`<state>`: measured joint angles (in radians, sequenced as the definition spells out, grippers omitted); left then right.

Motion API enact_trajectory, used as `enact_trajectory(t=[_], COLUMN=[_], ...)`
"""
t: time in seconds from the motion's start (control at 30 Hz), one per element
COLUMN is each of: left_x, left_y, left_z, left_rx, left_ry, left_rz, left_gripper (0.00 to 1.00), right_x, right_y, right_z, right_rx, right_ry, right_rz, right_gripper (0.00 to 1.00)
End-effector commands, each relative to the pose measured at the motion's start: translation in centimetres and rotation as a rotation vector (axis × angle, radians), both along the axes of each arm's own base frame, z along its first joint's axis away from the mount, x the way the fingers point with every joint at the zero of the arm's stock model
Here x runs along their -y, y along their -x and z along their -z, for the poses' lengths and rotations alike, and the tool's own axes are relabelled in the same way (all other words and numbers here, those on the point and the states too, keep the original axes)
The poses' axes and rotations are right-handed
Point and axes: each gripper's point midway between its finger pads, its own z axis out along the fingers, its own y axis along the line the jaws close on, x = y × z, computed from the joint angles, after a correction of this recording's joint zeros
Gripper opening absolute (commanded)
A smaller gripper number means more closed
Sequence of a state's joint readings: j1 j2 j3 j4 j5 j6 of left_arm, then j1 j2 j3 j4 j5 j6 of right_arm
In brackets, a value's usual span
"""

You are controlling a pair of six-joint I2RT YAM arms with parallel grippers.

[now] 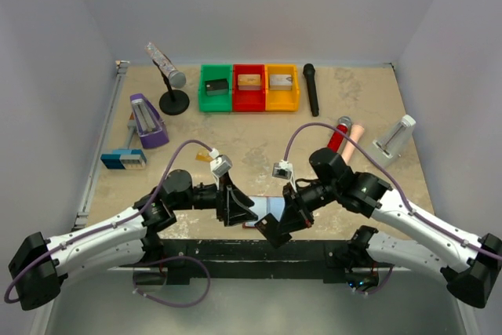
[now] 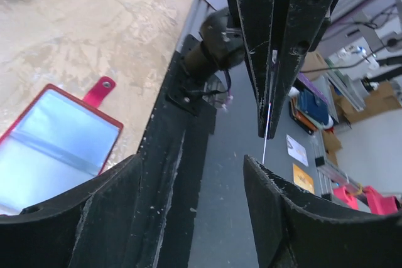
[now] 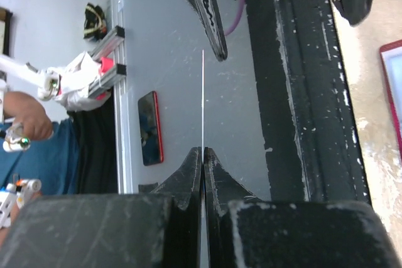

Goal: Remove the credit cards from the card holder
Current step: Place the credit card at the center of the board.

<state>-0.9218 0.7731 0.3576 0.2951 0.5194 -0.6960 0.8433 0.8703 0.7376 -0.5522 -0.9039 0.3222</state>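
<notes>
The card holder (image 1: pixel 271 206) lies open on the table's near edge, light blue inside up, between my two grippers. It shows in the left wrist view (image 2: pixel 56 145) with its red tab strap (image 2: pixel 98 91), and as a red rim in the right wrist view (image 3: pixel 393 92). My right gripper (image 3: pixel 202 154) is shut on a thin credit card (image 3: pixel 203 98) seen edge-on, held past the table's front edge; it is black. The card also shows in the left wrist view (image 2: pixel 266 137). My left gripper (image 2: pixel 188 205) is open and empty, facing the card. An orange card lies partly hidden on the table behind my left gripper.
Green (image 1: pixel 216 88), red (image 1: pixel 249 88) and yellow (image 1: pixel 282 87) bins with blocks stand at the back. A black microphone (image 1: pixel 311 89), a red microphone (image 1: pixel 339 132), a microphone on a stand (image 1: pixel 169 78), a purple stapler (image 1: pixel 147 120) and a white object (image 1: pixel 394 139) lie around.
</notes>
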Motion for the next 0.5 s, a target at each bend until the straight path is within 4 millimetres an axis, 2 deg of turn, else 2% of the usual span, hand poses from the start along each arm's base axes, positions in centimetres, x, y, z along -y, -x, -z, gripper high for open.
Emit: enact_trajectory(t=[0.0,0.2,0.47], left_x=[0.7,0.8,0.9], left_y=[1.7,2.4,3.3], left_z=[-4.2,-4.8,-5.3], left_rx=[0.094,0.087,0.075], left_ry=[0.117,0.140,0.161], left_rz=[0.144,0.191,0.250], left_gripper=[0.69,0.61,0.64], right_x=[-0.6,-0.7,-0.9], right_y=[0.8,0.7,0.6], right_z=[-1.6,-1.7,-1.7], right_rx=[0.032,0.035,0.037], right_ry=[-0.030,-0.025,-0.022], right_rz=[-0.072,-0.074,-0.077], right_gripper=[0.00,0.00,0.00])
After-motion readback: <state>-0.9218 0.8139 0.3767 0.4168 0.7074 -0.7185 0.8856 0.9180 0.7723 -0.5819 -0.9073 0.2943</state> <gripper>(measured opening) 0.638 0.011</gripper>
